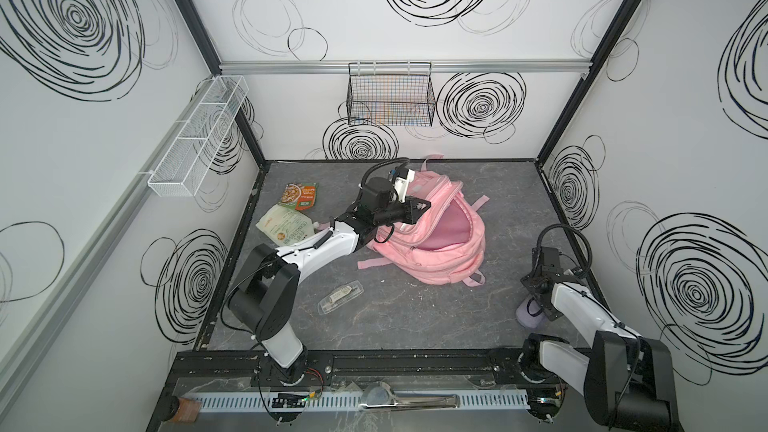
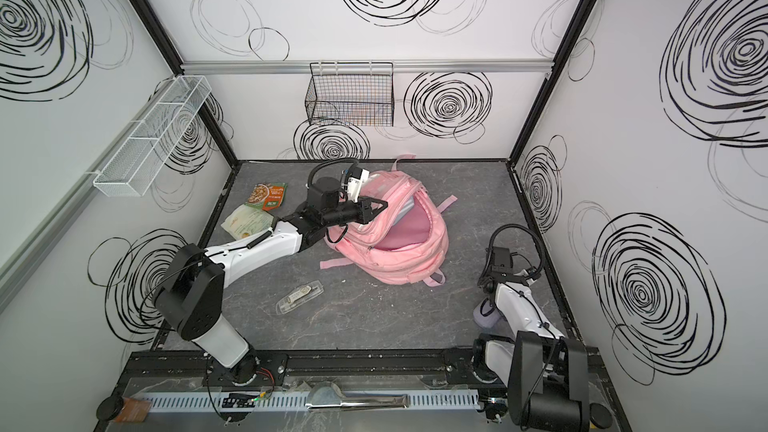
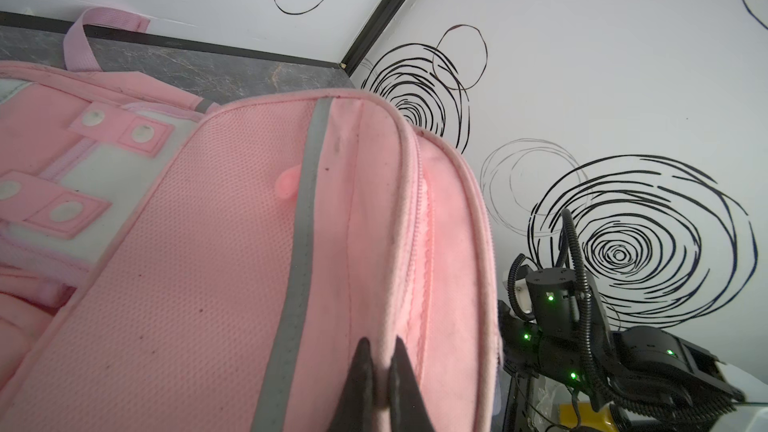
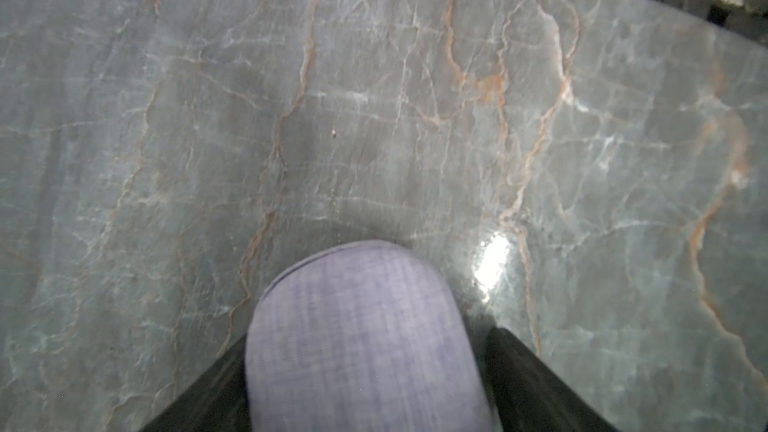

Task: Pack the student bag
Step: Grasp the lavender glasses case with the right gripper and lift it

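Pink fabric student bag (image 1: pixel 440 251): lying mid-table toward the back wall, main zip undone, mouth gaping upward and toward the right arm.
Left end effector (image 3: pixel 380 351): pinched shut on the piped rim of the bag's raised flap, propping the mouth open.
Right end effector (image 4: pixel 370 334): low over the near right of the grey marble-look table (image 1: pixel 415 317), jaws wide and astride a lilac woven-fabric pouch (image 4: pixel 357 367); gap visible at one jaw, so not yet gripped.
Step in hand: judged to be closing on the pouch for the carry into the bag.
Doing it well: squeeze across the narrow width near the middle, firmly enough to stop soft cloth sagging out; lift clear of the table before swinging over; hold the flap taut and high; enter through the widest part of the mouth and release deep inside.
Waiting on the table: clear plastic case (image 1: pixel 340 297), orange-and-green printed snack packet (image 1: pixel 301 195), pale green packet (image 1: pixel 286 226).
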